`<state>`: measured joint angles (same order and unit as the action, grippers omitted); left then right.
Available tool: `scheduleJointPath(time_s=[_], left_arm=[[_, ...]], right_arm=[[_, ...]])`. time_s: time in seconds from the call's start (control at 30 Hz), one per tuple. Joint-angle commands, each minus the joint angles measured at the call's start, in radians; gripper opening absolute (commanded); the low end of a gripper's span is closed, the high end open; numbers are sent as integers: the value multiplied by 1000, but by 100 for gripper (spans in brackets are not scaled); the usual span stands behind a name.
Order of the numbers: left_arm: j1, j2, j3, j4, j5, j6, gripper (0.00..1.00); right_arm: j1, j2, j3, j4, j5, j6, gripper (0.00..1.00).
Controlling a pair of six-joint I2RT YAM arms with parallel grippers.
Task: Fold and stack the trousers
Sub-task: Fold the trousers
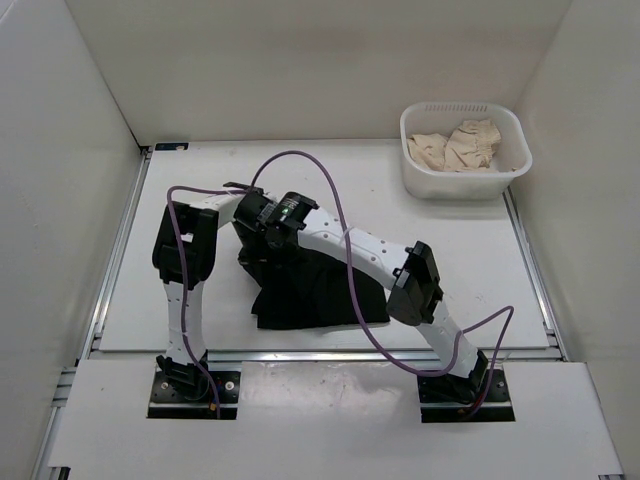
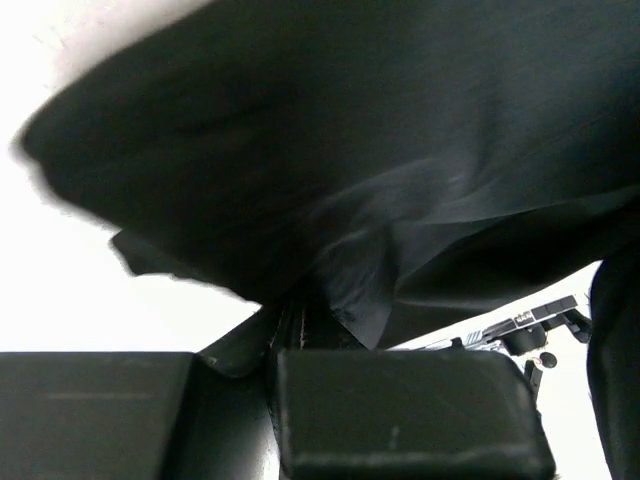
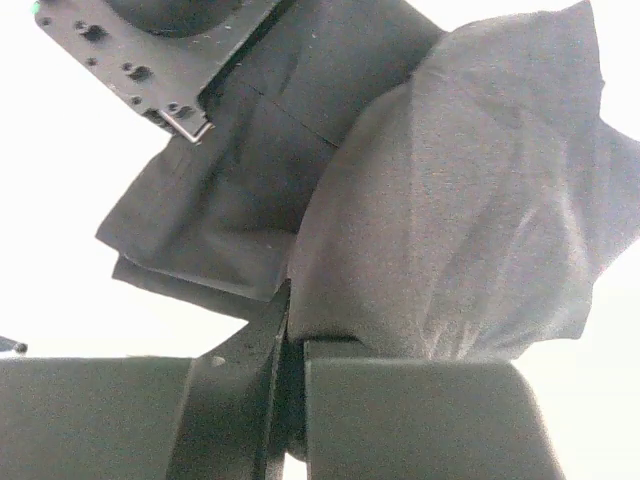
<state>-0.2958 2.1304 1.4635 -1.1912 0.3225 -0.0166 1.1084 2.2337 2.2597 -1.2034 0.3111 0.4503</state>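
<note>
Centrally, trousers (image 1: 320, 295) bunched, left tool (image 2: 272, 350) pinching a fold, right tool (image 3: 296, 340) clamped on fabric alongside.

White tabletop (image 1: 470, 270), pale and matte. Black trousers (image 1: 320, 300) in a bunched heap near the middle, toward the front edge. White plastic basket (image 1: 455, 185) sits at the far R corner, well apart from them, w/ beige cloth (image 1: 460, 145) inside.

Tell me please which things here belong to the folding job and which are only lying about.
For the job:
black trousers, mid-table
left gripper and right gripper, both shut on the fabric

Lying about:
white basket, far right corner
beige cloth, crumpled inside it
</note>
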Motion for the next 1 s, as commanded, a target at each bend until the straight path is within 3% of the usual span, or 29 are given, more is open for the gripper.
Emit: scheduleJointPath(time_s=[0.0, 0.1, 0.13, 0.17, 0.2, 0.3, 0.33, 0.43, 0.47, 0.57, 0.7, 0.83, 0.9, 0.93, 0.97], left_arm=[[-31, 8, 20, 77, -3, 17, 14], [-31, 8, 20, 77, -3, 17, 14], [-31, 8, 29, 77, -3, 17, 14], [-22, 8, 29, 77, -3, 17, 14], [-22, 8, 29, 77, -3, 17, 14], [13, 8, 29, 77, -16, 17, 14], [38, 8, 29, 77, -31, 17, 18], [101, -32, 29, 67, -98, 17, 32], [116, -42, 40, 67, -135, 17, 40], [155, -87, 101, 44, -213, 17, 47], [165, -158, 185, 19, -356, 17, 66], [118, -258, 239, 41, -522, 17, 69], [55, -312, 239, 79, -563, 17, 69], [20, -364, 227, 93, -588, 17, 70], [-71, -389, 209, 105, -644, 17, 73]], right_arm=[[25, 53, 57, 85, -66, -114, 0], [34, 63, -35, 103, -108, -127, 0], [45, 63, -61, 120, -109, -137, 5], [45, 50, -98, 152, -109, -137, 15], [45, 41, -107, 169, -118, -156, 37], [67, 41, -91, 206, -138, -183, 64], [67, 41, -77, 218, -138, -215, 78], [90, -35, -90, 246, -81, -242, 89], [90, -66, -118, 292, -81, -242, 89], [90, -213, -257, 381, -50, -220, 90], [90, -383, -377, 473, 16, -165, 93], [21, -545, -488, 455, 69, -52, 95], [-31, -615, -569, 398, 80, 31, 95], [-95, -644, -688, 384, 115, 147, 94], [-131, -710, -753, 366, 124, 222, 94]])
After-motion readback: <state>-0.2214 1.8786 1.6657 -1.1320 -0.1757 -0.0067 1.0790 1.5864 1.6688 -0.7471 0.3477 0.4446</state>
